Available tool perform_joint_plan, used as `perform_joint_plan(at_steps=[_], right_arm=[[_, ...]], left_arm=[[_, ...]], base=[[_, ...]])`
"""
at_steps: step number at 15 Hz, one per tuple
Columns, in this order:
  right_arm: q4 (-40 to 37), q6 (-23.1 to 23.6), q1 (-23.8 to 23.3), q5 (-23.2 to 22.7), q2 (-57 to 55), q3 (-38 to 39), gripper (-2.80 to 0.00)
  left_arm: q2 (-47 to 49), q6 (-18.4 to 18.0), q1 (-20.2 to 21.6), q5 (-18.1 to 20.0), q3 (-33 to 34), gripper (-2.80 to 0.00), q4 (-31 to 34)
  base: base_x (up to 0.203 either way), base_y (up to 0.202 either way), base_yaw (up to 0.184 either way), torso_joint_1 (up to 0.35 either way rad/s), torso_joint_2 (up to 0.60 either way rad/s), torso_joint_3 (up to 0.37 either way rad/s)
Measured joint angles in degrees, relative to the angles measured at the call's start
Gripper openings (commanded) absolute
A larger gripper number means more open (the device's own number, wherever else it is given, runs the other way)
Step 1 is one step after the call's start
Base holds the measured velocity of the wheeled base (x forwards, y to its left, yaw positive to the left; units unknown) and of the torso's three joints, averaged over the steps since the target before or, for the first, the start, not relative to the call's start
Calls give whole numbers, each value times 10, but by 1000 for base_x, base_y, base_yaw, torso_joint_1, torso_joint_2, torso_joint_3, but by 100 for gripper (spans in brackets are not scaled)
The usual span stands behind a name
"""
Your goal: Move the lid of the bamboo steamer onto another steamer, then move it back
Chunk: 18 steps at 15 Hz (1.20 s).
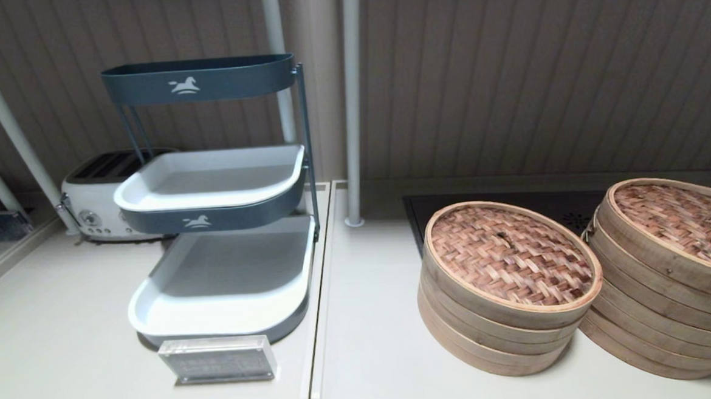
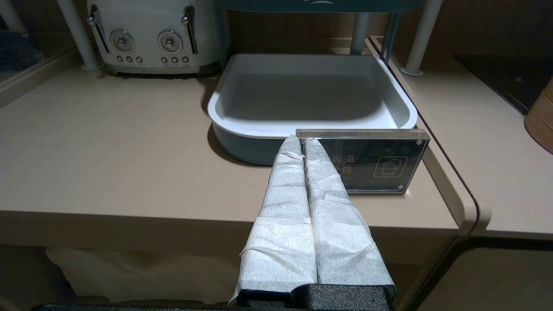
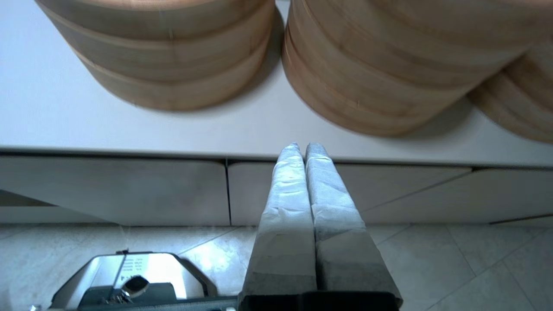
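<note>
The bamboo steamer lid (image 1: pixel 509 255), reddish-brown woven top with a pale rim, rests on the shorter steamer (image 1: pixel 490 338) on the right half of the counter. Right beside it stands the taller steamer stack (image 1: pixel 665 305), with its own woven lid (image 1: pixel 685 219) and a wire loop (image 1: pixel 588 231) on its side. Neither arm shows in the head view. My right gripper (image 3: pixel 306 147) is shut and empty, in front of the counter edge below both steamers (image 3: pixel 173 65) (image 3: pixel 389 73). My left gripper (image 2: pixel 302 140) is shut and empty, low before the counter by the acrylic sign (image 2: pixel 371 160).
A three-tier dark rack with white trays (image 1: pixel 220 292) stands on the left counter, a white toaster (image 1: pixel 96 195) behind it and an acrylic sign (image 1: pixel 218 359) in front. A black cooktop (image 1: pixel 550 204) lies behind the steamers. White poles (image 1: pixel 350 102) rise at the back.
</note>
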<state>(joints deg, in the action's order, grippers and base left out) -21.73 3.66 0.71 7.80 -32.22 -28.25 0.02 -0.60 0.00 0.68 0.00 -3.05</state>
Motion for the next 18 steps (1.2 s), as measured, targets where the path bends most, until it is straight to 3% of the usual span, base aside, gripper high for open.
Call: perform_joint_plan(at_steps=[2, 8, 11, 13, 18], right_arm=[[-1, 1, -4, -9, 73, 62, -280], [26, -5, -6, -101, 276, 173, -280], [177, -7, -6, -83, 310, 259, -280], [240, -9, -6, -78, 318, 276, -280], [245, -13, -6, -77, 323, 282, -280]], left_arm=[[0, 0, 0, 0, 0, -280, 0], [0, 0, 0, 0, 0, -280, 0], [0, 0, 0, 0, 0, -280, 0], [0, 1, 0, 0, 0, -280, 0], [0, 3, 0, 0, 0, -280, 0]], base=[[0, 0, 0, 0, 0, 0], [0, 0, 0, 0, 0, 0], [0, 0, 0, 0, 0, 0], [0, 0, 0, 0, 0, 0], [0, 0, 0, 0, 0, 0]])
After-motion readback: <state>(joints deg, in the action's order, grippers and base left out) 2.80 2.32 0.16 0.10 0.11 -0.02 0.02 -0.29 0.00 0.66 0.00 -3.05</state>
